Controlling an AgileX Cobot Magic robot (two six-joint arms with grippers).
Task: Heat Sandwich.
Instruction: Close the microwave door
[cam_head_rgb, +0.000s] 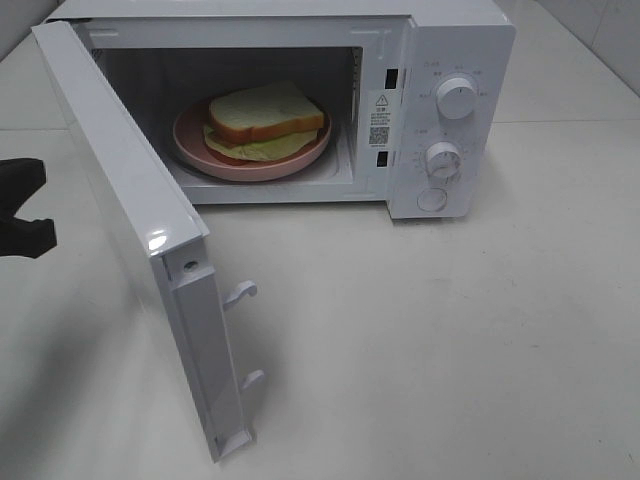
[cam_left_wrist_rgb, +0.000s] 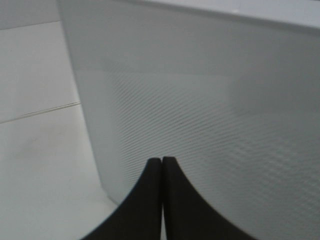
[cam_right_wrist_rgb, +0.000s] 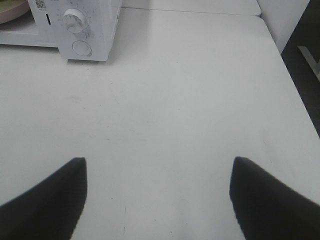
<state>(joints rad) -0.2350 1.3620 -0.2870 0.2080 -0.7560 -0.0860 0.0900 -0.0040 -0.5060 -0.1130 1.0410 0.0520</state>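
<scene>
Microwave (cam_head_rgb: 440, 100) sits at the far side of the table (cam_head_rgb: 450, 350), and its door (cam_head_rgb: 130, 230) is wide open, standing out toward the near left. Inside the cavity, there's the sandwich (cam_head_rgb: 265, 115), lying flat on a pink plate (cam_head_rgb: 200, 150). White bread on top, a yellow-green layer poking out at the near edge. It sits well within the plate's rim, and the plate is fully inside the oven.

Over to the left gripper (cam_left_wrist_rgb: 162, 159): jaws pressed tight together, nothing between them. It's on the outer side of the door, tips pointed straight at that white panel and very close to it. Whether they actually touch the panel, I can't tell. From the high camera only a dark sliver of this gripper shows at the left edge.

Right gripper (cam_right_wrist_rgb: 160, 160) now: jaws spread wide, holding nothing, hanging over bare table on the near right, well apart from the microwave. Its wrist view looks toward the control panel, with one knob (cam_head_rgb: 457, 97) and a round button (cam_head_rgb: 432, 199) below it. Two white latch hooks (cam_head_rgb: 240, 292) stick out from the door's near edge.
</scene>
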